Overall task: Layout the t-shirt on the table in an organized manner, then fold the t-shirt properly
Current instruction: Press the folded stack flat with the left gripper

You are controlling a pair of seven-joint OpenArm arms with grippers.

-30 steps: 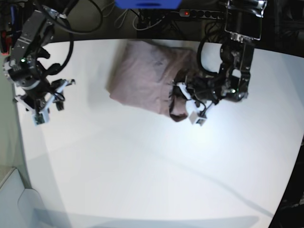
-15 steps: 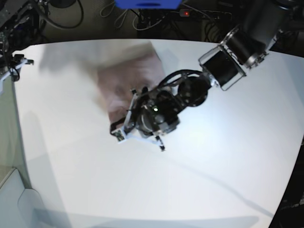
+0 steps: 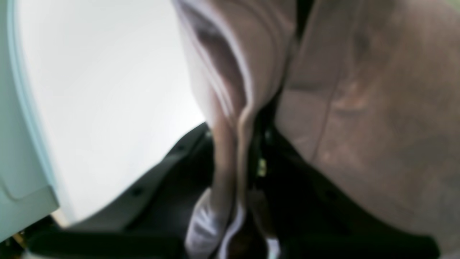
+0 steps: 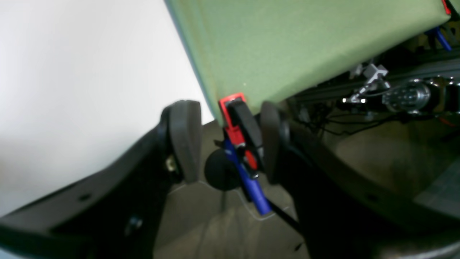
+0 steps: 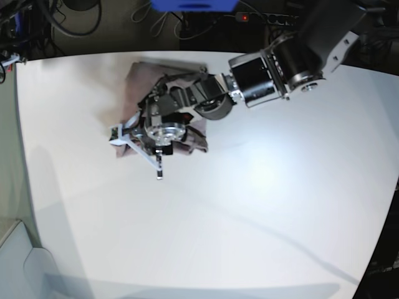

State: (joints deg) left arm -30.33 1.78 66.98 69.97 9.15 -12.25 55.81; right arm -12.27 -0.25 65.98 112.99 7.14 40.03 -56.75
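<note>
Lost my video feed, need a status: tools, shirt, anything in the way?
Left tool shut on the t-shirt, fabric bunched, not laid out. Right tool open, empty, off the table. Nothing seen in the way.

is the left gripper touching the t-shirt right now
Touching. In the left wrist view a bunched fold of the t-shirt runs down between the closed jaws of the left gripper, pinched there.
</note>
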